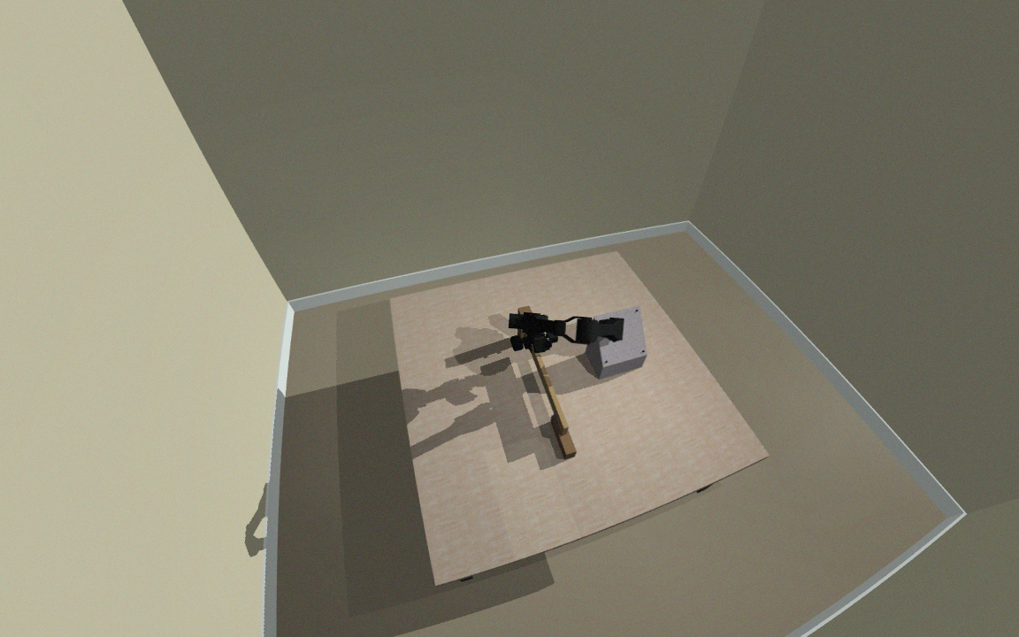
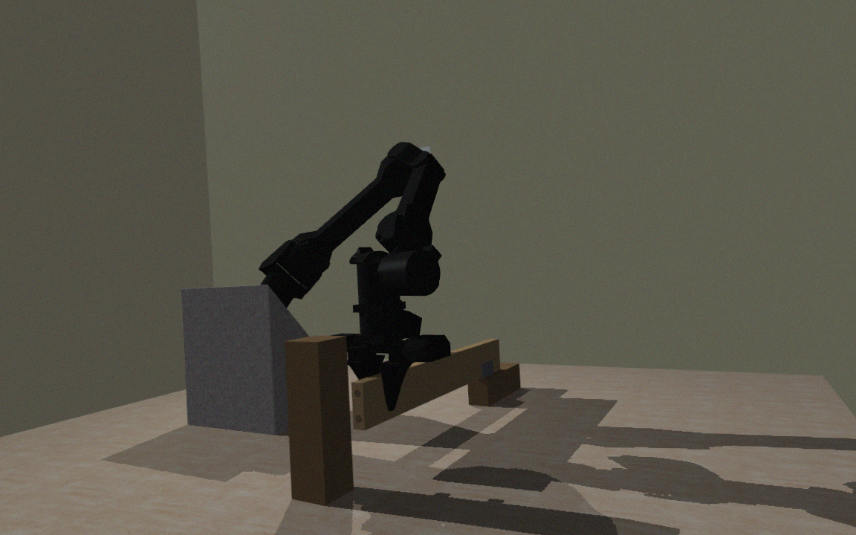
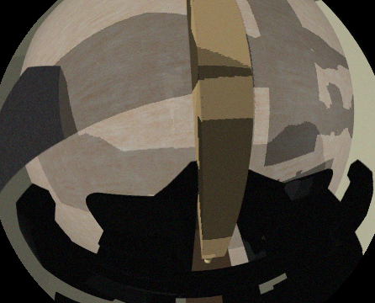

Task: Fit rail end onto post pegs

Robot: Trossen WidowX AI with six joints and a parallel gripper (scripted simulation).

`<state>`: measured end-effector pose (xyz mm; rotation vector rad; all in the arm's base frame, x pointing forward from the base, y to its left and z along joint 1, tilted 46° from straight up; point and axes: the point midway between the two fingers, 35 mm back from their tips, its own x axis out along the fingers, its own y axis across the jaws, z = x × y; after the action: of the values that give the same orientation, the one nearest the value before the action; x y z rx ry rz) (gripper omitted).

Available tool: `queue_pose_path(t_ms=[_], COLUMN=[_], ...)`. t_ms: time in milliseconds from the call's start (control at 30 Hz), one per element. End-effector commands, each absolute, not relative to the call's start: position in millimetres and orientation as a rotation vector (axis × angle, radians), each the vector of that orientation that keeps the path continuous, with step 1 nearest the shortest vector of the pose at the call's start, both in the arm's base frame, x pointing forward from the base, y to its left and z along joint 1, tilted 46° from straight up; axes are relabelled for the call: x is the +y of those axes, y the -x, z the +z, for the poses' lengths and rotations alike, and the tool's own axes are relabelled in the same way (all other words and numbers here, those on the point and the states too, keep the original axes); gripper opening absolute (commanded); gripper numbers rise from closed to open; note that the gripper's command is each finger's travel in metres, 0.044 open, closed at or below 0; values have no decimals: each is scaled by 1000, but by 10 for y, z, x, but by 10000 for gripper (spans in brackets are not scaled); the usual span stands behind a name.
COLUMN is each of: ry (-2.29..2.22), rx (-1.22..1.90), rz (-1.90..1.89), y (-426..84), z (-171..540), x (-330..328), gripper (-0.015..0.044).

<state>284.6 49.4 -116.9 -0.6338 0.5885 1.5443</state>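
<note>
Claw point(image 2: 377, 382) pinching rail point(image 2: 431, 379) near its post end.
Rail end w/ two holes is off the desk point(image 2: 683, 412), just beside post point(image 2: 318, 419), small gap showing; pegs hidden in exterior view, prob. not seated. Far end sits in bracket on block point(image 2: 494, 384). Rail slopes slightly up toward block.

Top view looks down from far overhead, exterior sits low beside the table point(image 2: 617, 426), wrist looks along the rail point(image 3: 221, 118).
</note>
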Motion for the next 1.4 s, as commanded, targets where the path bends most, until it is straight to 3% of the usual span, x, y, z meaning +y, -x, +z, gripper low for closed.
queue_pose_path(t_ms=[0, 1367], ry=[632, 632], rx=[587, 588], rz=[1544, 1544], y=[-2842, -2850], z=[-1165, -1223], x=[492, 427], gripper=[0, 0])
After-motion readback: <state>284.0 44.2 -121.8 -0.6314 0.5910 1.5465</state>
